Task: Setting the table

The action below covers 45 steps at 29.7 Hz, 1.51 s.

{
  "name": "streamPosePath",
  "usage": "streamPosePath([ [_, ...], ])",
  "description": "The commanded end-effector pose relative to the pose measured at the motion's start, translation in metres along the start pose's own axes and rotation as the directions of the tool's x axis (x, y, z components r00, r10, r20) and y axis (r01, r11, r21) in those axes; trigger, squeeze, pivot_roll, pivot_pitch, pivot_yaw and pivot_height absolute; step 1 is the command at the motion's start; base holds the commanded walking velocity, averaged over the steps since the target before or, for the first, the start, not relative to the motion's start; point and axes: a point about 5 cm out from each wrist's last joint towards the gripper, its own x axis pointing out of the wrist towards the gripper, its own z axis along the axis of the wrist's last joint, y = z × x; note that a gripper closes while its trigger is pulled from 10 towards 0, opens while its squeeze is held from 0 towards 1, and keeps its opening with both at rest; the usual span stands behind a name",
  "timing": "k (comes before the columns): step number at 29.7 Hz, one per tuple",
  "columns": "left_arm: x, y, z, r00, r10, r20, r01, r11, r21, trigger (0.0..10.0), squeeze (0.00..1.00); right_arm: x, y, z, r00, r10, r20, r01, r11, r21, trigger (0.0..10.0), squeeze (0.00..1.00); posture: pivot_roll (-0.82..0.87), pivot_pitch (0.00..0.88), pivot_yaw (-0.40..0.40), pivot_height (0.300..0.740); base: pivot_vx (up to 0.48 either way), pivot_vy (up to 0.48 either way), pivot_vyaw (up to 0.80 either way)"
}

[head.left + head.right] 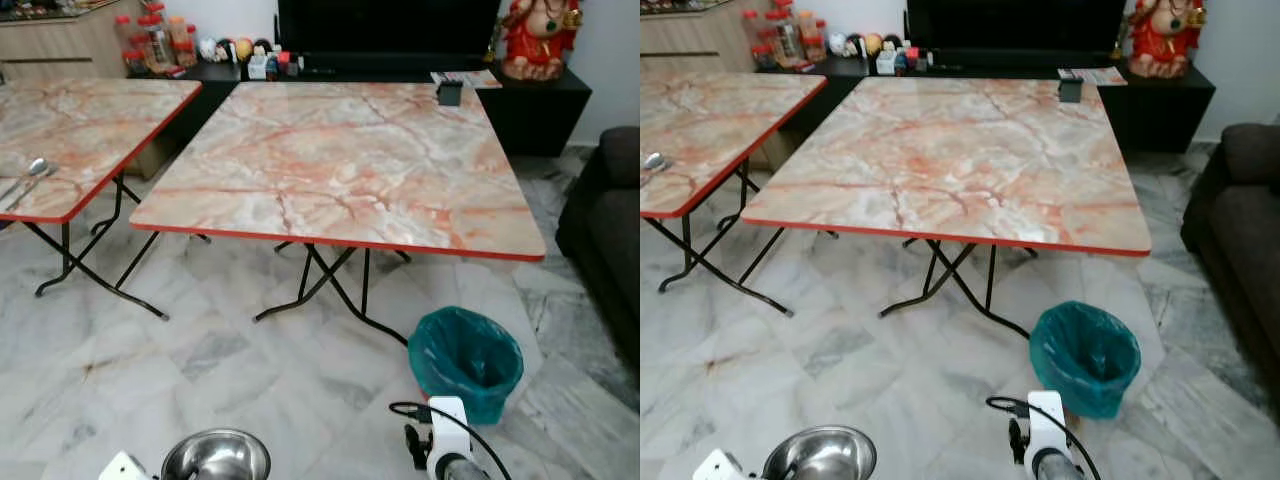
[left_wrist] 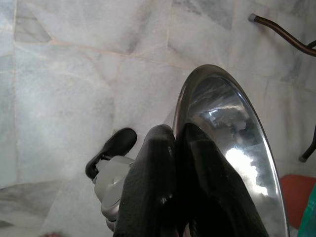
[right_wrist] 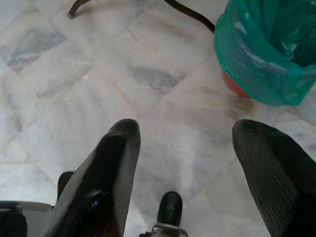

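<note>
The left gripper (image 2: 175, 163) is clamped on the rim of a steel bowl (image 1: 216, 456), one black finger (image 2: 153, 187) outside the rim and the other inside against the shiny wall. In the head views the bowl sits low at the robot's left, mouth up, held above the marble floor (image 1: 200, 350) and short of the table (image 1: 350, 165).

The right gripper (image 3: 185, 163) hangs over the floor with its two fingers spread wide and nothing between them. Just ahead of it stands a bin (image 1: 465, 362) lined with a green bag, near the table's right front corner. The right arm (image 1: 445, 440) shows low in the head views, right of the bowl and well apart from it.

The table has a pink-veined marble top with a red edge and black folding legs. A small dark object (image 1: 450, 93) stands near its far edge. A second table (image 1: 85, 135) of the same kind stands to the left, and a spoon (image 1: 30, 172) lies near its front edge. Behind the tables a low black cabinet (image 1: 530, 100) carries jars (image 1: 150, 40) and a red figure (image 1: 535, 35). A dark sofa (image 1: 605, 220) stands at the right.
</note>
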Motion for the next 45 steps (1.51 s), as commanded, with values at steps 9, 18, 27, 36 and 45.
streamPosePath([
  [9, 0.002, -0.004, 0.011, 0.999, -0.026, 0.026, 0.026, 0.999, 0.019, 10.0, 0.0, 0.001, 0.002, 0.005, 1.0, 0.007, 0.013, -0.007, 1.0, -0.007, 10.0, 0.0, 0.02, 0.0, 0.041, 0.74, 0.391, 0.0, 0.0],
  [18, 0.003, -0.007, 0.017, 0.998, -0.044, 0.049, 0.044, 0.999, 0.001, 10.0, 0.0, 0.002, 0.004, 0.007, 1.0, 0.004, 0.017, -0.004, 1.0, 0.005, 10.0, 0.0, 0.02, 0.004, 0.04, 0.74, 0.303, 0.0, 0.0],
  [27, -0.002, 0.016, 0.023, 0.988, 0.028, 0.155, -0.021, 0.998, -0.051, 10.0, 0.0, 0.001, 0.005, 0.003, 1.0, 0.012, 0.004, -0.012, 1.0, -0.007, 10.0, 0.0, 0.05, 0.0, 0.034, 0.74, 0.0, 0.0, 0.0],
  [36, -0.019, 0.047, 0.095, 0.818, 0.188, 0.543, -0.081, 0.973, -0.215, 10.0, 0.0, 0.003, 0.007, 0.009, 0.999, 0.042, 0.005, -0.042, 0.998, -0.052, 10.0, 0.0, 0.12, 0.001, -0.02, 0.74, 0.0, 0.0, 0.0],
  [45, -0.075, 0.021, 0.212, 0.417, 0.159, 0.895, 0.033, 0.981, -0.19, 10.0, 0.0, 0.006, 0.01, 0.02, 0.998, 0.061, 0.018, -0.06, 0.995, -0.079, 10.0, 0.0, 0.16, 0.001, -0.055, 0.74, 0.0, 0.0, 0.0],
])
